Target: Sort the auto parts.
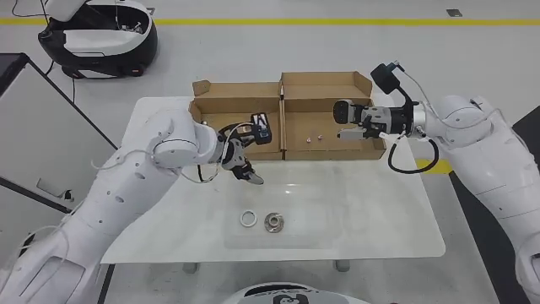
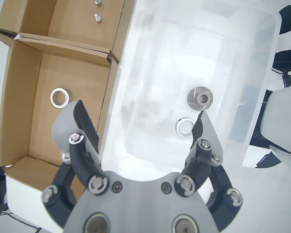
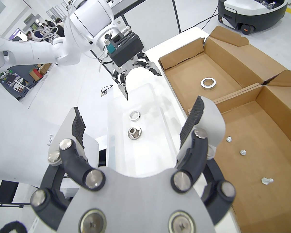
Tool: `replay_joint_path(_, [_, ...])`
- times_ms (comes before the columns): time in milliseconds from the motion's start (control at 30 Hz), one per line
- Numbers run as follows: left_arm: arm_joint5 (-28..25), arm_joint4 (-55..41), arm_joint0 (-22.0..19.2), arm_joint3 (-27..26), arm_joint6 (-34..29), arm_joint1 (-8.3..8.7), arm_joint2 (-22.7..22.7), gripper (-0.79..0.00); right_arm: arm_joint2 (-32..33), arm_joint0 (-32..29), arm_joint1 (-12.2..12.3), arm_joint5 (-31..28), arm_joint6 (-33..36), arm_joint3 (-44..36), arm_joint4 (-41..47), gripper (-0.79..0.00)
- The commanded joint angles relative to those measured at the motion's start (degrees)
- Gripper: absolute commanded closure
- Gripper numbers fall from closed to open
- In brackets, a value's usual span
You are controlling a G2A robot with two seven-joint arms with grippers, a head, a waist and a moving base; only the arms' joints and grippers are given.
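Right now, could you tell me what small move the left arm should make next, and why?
Probably lower the open left pincer onto the ring in the clear tray: it hangs near that ring; a matching ring lies in the box.

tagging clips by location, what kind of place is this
Probably a robotics test hall: a yellow line on the floor, another wheeled robot parked behind, and a white table with cardboard boxes.

Two cardboard boxes (image 3: 184,78) (image 3: 252,127), one clear tray (image 2: 184,49), two metal rings (image 3: 208,83) (image 3: 134,115), one flanged hub (image 3: 134,132), three small bolts (image 3: 229,139) (image 3: 243,152) (image 3: 266,181)
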Motion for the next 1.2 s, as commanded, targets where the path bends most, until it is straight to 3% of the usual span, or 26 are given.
replay_joint_path(0, [1.3, 2.8, 0.1, -2.6, -1.3, 0.46, 2.6, -0.785, 0.0, 0.0, 0.0, 0.0, 0.0, 0.0, 0.0, -0.785])
replay_joint_path(233, [6.6, -0.7, -4.6, -7.0, -6.5, 1.54, 12.8, -0.785, 0.0, 0.0, 0.0, 0.0, 0.0, 0.0, 0.0, -0.785])
replay_joint_path(433, [11.0, -3.3, -11.1, -6.5, -11.0, 0.80, 21.0, -0.785, 0.0, 0.0, 0.0, 0.0, 0.0, 0.0, 0.0, -0.785])
replay_joint_path(633, [10.5, -5.2, -14.4, -4.7, -10.5, -0.26, 25.0, -0.785, 0.0, 0.0, 0.0, 0.0, 0.0, 0.0, 0.0, -0.785])
replay_joint_path(700, [10.2, -5.3, -15.0, -4.1, -10.1, -0.75, 25.8, -0.665, 0.0, 0.0, 0.0, 0.0, 0.0, 0.0, 0.0, -0.785])
replay_joint_path(733, [10.0, -5.2, -15.3, -3.8, -10.0, -1.00, 26.3, -0.554, 0.0, 0.0, 0.0, 0.0, 0.0, 0.0, 0.0, -0.785])
replay_joint_path(767, [9.9, -5.1, -15.5, -3.4, -9.9, -1.25, 26.8, -0.517, 0.0, 0.0, 0.0, 0.0, 0.0, 0.0, 0.0, -0.785])
replay_joint_path(1167, [7.7, -5.4, -17.2, 3.4, -7.7, -3.84, 33.3, -0.539, 0.0, 0.0, 0.0, 0.0, 0.0, 0.0, 0.0, -0.785])
